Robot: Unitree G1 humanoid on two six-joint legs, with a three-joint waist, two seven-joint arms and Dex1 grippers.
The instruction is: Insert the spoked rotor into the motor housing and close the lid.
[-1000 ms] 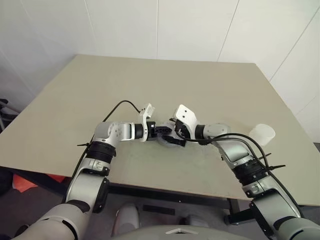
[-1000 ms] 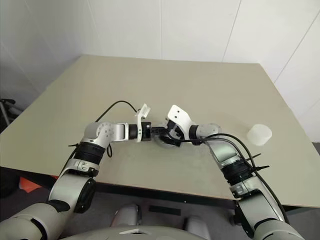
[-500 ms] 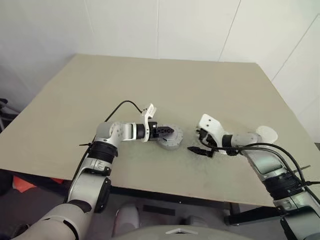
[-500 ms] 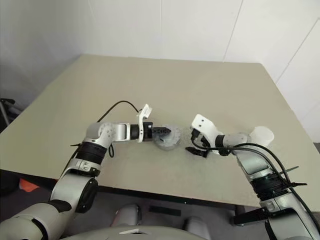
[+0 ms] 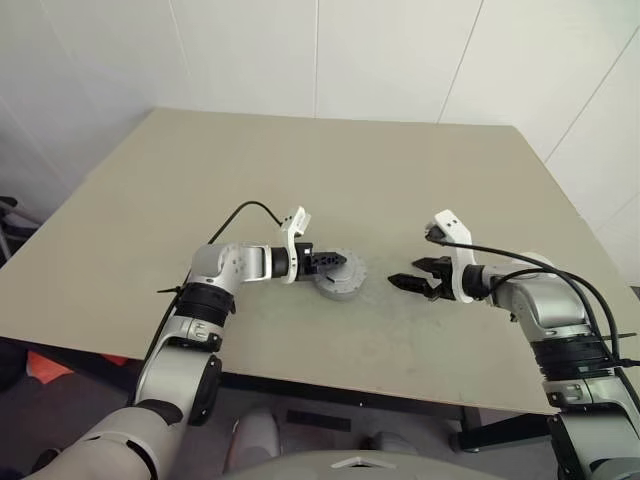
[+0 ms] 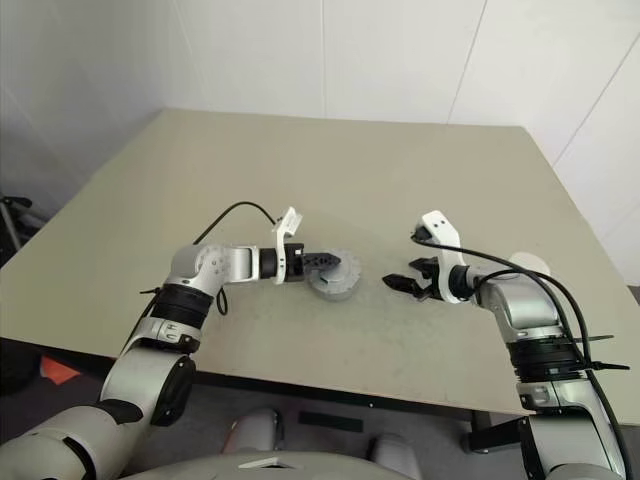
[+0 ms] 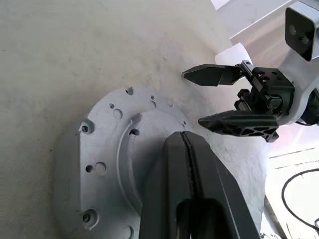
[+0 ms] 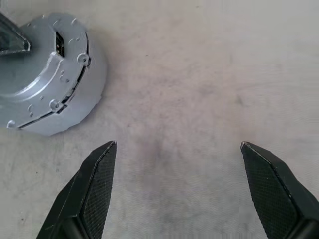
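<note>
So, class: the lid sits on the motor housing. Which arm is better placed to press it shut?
Left. The left gripper, shut, rests on the lid; the right gripper hangs open beside it.

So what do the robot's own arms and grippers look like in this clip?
Both arms are silver-grey metal segments joined by black ribbed collars. Each wrist carries a white plastic camera bracket. The left gripper and right gripper each have two black tapered fingers; the right gripper's fingers show a fine cross-hatched texture on their inner faces. A loose black cable loops along each forearm, fastened with black ties.
</note>
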